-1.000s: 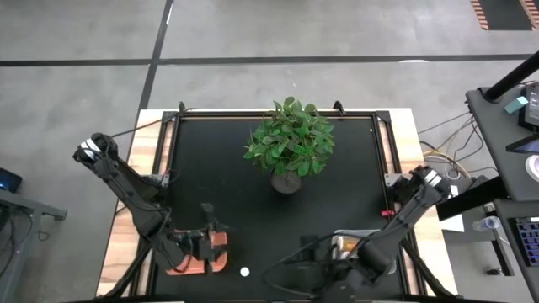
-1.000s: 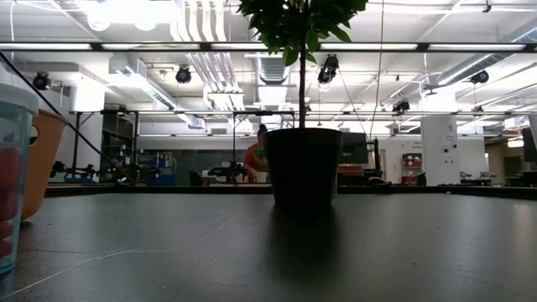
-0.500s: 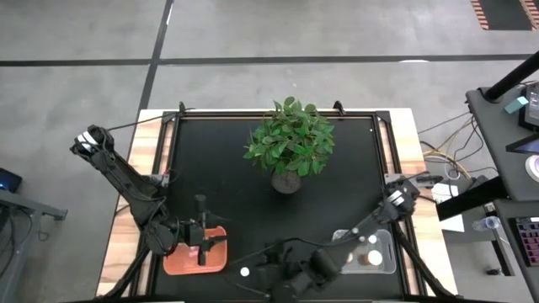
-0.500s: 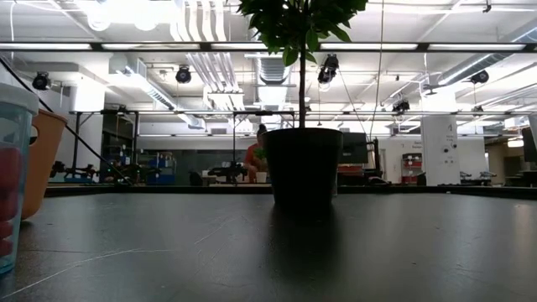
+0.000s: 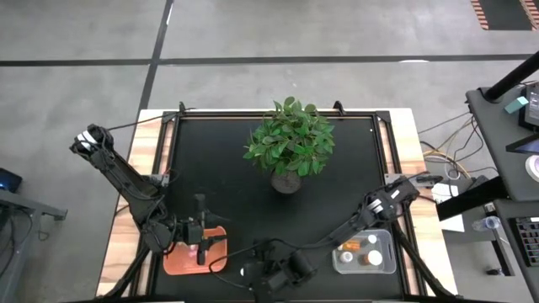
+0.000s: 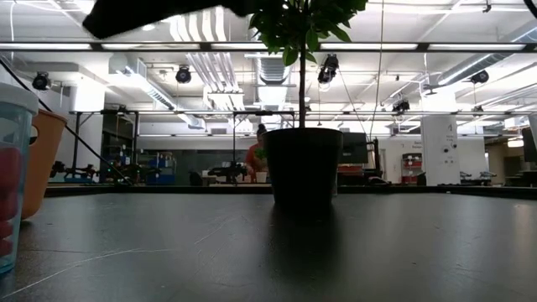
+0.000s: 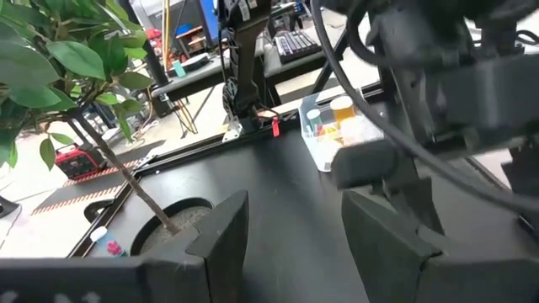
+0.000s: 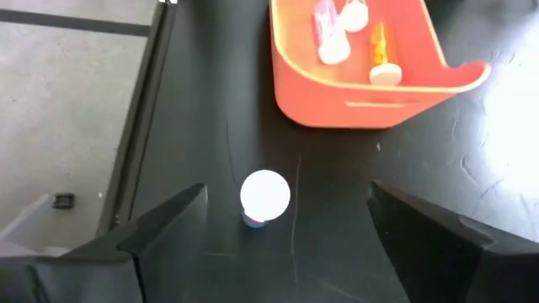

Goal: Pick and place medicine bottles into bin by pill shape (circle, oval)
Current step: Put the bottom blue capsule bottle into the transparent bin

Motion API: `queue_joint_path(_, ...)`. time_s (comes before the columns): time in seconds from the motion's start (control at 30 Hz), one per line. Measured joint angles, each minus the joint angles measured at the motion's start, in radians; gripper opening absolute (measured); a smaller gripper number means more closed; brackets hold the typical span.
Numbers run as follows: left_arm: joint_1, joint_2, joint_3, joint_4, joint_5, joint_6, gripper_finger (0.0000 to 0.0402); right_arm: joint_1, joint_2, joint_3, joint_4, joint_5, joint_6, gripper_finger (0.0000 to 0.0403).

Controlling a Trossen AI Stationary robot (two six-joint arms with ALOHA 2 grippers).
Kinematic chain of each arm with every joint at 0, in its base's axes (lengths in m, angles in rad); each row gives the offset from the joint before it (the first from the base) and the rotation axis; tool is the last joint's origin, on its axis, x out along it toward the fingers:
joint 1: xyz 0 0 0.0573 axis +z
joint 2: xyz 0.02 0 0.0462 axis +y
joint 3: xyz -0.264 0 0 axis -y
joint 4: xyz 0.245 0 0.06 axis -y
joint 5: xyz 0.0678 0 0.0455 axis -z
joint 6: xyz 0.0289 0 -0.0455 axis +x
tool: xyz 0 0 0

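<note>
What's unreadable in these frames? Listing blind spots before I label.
- Pill shapes: the bottles in the orange bin and the clear bin are too small in every view.
- Lone bottle: right wrist view shows only its white cap from above; body hidden.
- Right gripper: high view, partly cut off by the bottom edge.
- Low view: the plant pot blocks the middle of the table; bins cut off at the left edge.

Matt black table (image 5: pixel 219 168) — glossy orange plastic bin (image 8: pixel 370 93), clear plastic bin (image 5: pixel 383 263).
</note>
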Motion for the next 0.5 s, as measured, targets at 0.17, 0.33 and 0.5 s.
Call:
queue_joint_path(0.17, 0.000, 0.000, 0.000, 0.002, 0.000, 0.000, 0.0176, -0.006, 0.044, 0.000, 0.041, -0.007, 0.007, 0.0308)
queue_joint_path(0.33, 0.000, 0.000, 0.000, 0.003, 0.000, 0.000, 0.0176, -0.007, 0.083, 0.000, 0.070, -0.021, 0.003, 0.0302)
queue_joint_path(0.5, 0.000, 0.000, 0.000, 0.005, 0.000, 0.000, 0.0176, -0.008, 0.103, -0.001, 0.107, -0.024, 0.003, 0.0301)
